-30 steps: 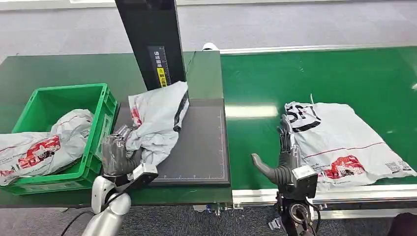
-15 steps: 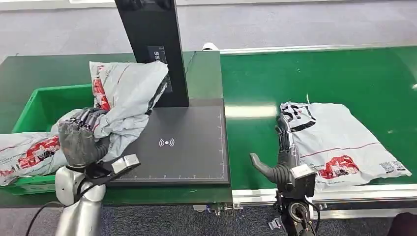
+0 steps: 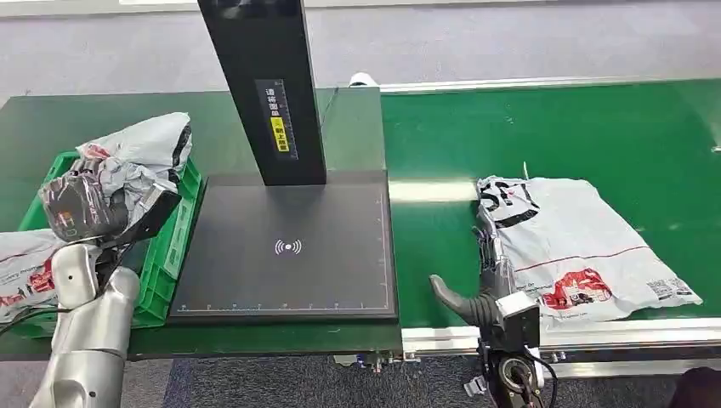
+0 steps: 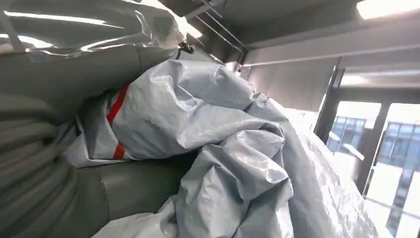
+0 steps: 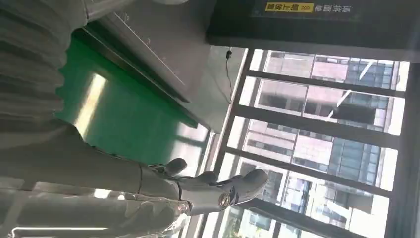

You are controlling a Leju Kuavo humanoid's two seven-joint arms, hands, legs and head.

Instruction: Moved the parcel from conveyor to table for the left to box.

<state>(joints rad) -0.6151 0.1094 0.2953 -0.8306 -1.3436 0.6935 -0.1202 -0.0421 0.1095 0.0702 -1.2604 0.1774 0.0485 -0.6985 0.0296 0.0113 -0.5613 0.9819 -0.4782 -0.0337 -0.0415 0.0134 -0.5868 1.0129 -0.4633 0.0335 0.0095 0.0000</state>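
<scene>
My left hand (image 3: 75, 206) grips a crumpled grey parcel (image 3: 140, 153) and holds it over the green box (image 3: 174, 234) at the table's left end. The left wrist view shows the same grey parcel (image 4: 208, 144) bunched against my left hand (image 4: 59, 163). Another grey parcel (image 3: 582, 242) with red and black print lies flat on the green conveyor (image 3: 553, 127). My right hand (image 3: 485, 285) stands open at that parcel's left edge, thumb spread toward the table. In the right wrist view my right hand (image 5: 148, 183) has its fingers stretched out straight.
A dark scanner pad (image 3: 289, 246) with a black upright post (image 3: 263, 85) takes the middle of the table. One more grey parcel (image 3: 21, 276) lies in the box and hangs over its left rim. The conveyor's metal front rail (image 3: 595, 336) runs beside my right wrist.
My left hand has carried the grey parcel from the scanner pad leftward to above the green box. The parcel on the conveyor has drifted slightly left; my right hand stayed beside it.
</scene>
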